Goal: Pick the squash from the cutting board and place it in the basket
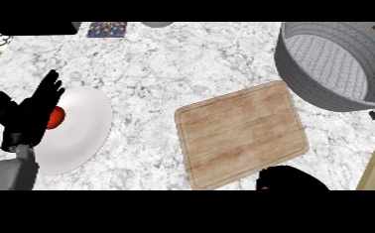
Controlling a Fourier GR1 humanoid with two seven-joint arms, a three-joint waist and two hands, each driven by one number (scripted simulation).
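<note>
Apparently right hand (289, 178) hides squash at cutting board (240, 134) edge

basket (322, 78) cropped right, right hand (289, 179) cropped below

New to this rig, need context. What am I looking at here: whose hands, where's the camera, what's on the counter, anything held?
One picture, taken from the robot's head, looking steeply down at a marble counter. The robot is a humanoid; only its forearms and black hands show, coming in from the lower edge.

The left hand is at the left edge, fingers up and open, resting over a white plate. Something red lies on the plate, partly hidden by the hand.

The right hand is at the bottom, at the near edge of a wooden cutting board. It shows only as a dark shape, so I cannot tell whether it holds anything. No squash is visible on the board.

A grey basket stands at the upper right, nothing visible inside it.
</note>
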